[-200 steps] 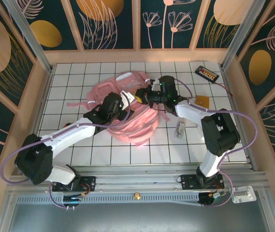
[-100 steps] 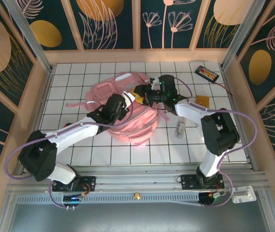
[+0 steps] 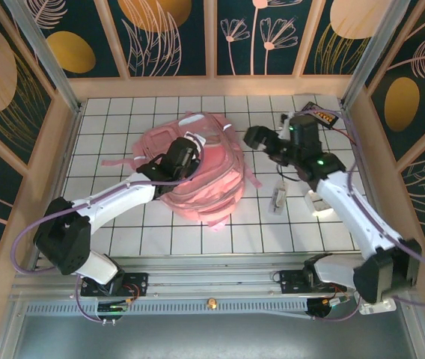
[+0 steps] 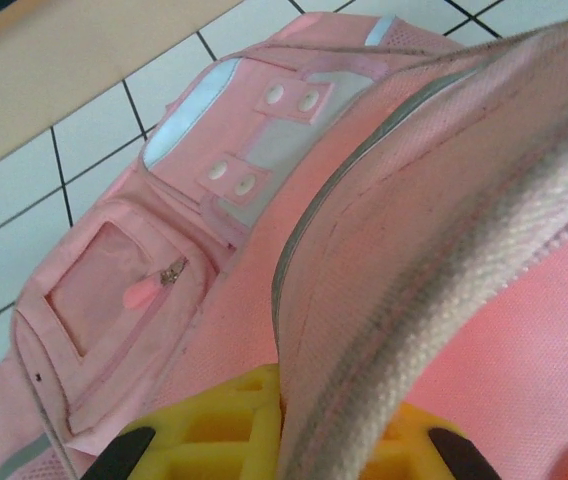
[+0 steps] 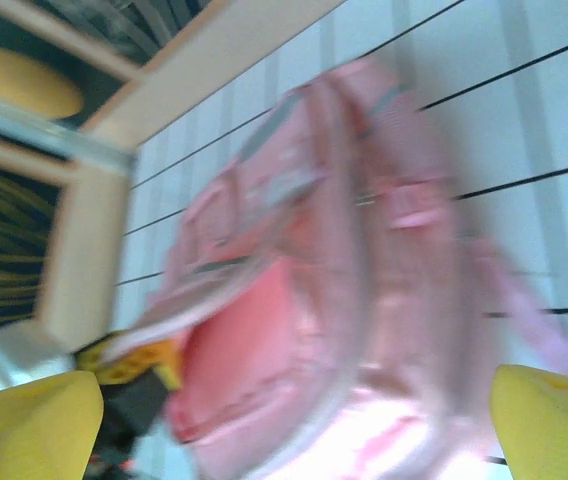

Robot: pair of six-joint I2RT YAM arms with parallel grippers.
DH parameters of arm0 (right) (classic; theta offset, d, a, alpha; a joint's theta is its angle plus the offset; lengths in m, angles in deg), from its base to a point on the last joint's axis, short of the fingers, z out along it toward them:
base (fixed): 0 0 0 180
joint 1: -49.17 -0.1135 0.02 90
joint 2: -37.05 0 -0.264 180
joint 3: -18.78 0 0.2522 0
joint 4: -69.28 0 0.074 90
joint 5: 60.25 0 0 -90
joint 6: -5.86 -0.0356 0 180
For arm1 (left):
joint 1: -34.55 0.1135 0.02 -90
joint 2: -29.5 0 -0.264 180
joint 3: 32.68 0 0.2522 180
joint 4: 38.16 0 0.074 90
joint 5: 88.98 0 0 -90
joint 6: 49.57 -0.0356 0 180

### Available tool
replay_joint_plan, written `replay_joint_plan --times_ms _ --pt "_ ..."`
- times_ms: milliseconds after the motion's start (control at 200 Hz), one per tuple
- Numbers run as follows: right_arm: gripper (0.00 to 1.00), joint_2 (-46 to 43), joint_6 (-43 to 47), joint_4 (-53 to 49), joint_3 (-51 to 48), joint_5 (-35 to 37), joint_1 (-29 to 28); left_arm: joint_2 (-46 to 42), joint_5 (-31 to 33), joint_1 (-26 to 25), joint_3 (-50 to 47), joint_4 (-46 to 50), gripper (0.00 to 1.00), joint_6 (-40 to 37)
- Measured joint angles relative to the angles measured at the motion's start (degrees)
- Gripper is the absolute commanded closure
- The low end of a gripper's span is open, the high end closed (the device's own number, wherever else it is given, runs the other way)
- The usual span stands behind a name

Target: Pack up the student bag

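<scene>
On the white-tiled bench (image 3: 123,232), a pink backpack (image 3: 206,183) lies left of centre, toward the far wall, its straps trailing over the tiles. At its upper edge the left hand (image 3: 189,147) is clamped tight on the fabric. The wrist view has its yellow fingers (image 4: 209,430) pinched on either side of a webbing-trimmed rim, with a small zipped pocket and a snap-fastened flap beyond. To the right, clear of the backpack, the right hand (image 3: 255,138) hangs above the tiles with its jaws spread wide and nothing between them. Its own blurred view has the two yellow fingertips (image 5: 24,420) at opposite lower corners, facing the backpack. A small pale packet (image 3: 277,200) lies on the tiles near the right arm, and a black device with an orange label (image 3: 323,114) sits in the far right corner.
</scene>
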Motion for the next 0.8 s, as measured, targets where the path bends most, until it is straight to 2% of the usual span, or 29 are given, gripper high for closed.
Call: replay_joint_plan --times_ms 165,370,535,801 --pt "0.01 -4.87 5.84 -11.06 -6.51 8.13 4.59 0.17 -3.02 1.18 3.21 4.7 1.0 4.68" --pt "0.02 -4.92 7.52 -19.5 -10.97 15.26 5.6 1.7 -10.38 4.33 4.48 6.73 1.0 10.21" --pt "0.02 -0.98 7.54 -19.85 -12.59 18.1 5.64 1.7 -14.58 5.9 4.26 6.64 1.0 12.15" --pt "0.02 6.91 7.54 -17.46 -13.22 17.88 5.86 0.94 -21.0 8.92 1.66 4.52 1.0 13.55"
